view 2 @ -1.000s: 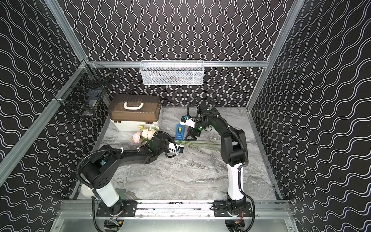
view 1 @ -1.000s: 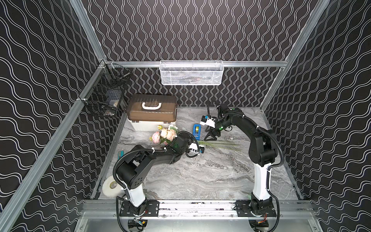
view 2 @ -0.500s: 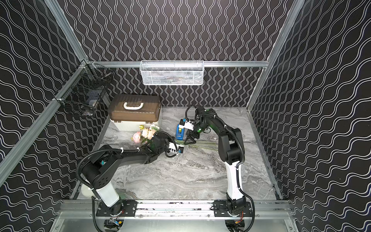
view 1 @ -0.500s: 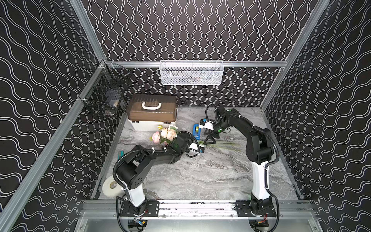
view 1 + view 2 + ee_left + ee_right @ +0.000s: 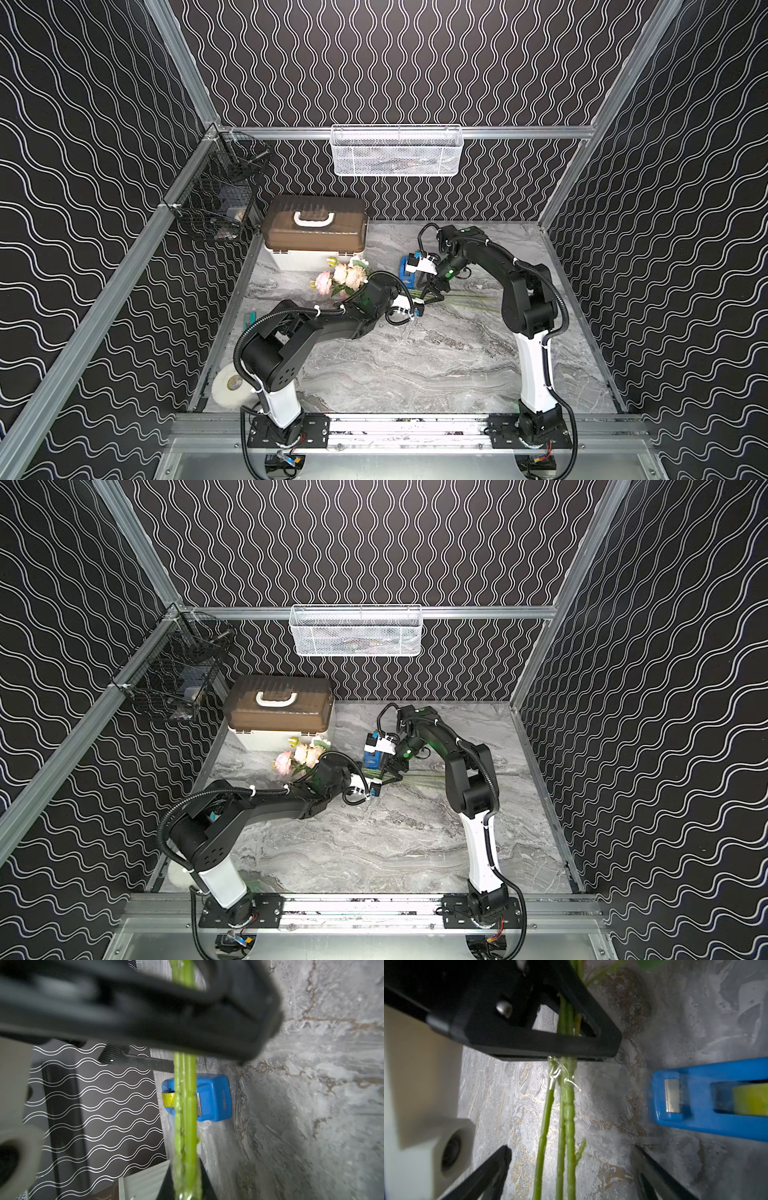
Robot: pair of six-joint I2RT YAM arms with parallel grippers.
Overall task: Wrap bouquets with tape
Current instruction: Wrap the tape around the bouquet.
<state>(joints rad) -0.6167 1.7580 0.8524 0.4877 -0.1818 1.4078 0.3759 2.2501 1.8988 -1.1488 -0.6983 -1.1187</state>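
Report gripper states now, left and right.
Left gripper: closed on the bouquet stems.
Right gripper: open, jaws either side of the stems, holding nothing.

Front half of surface bare, with a wide lane between the arm bases. Front-left corner: white roll. Back-left: lidded box, flower heads just before it. Centre tight: tape dispenser near bouquet stems. The stems lie between spread jaws of right end effector. Left end effector clamps them just beside.
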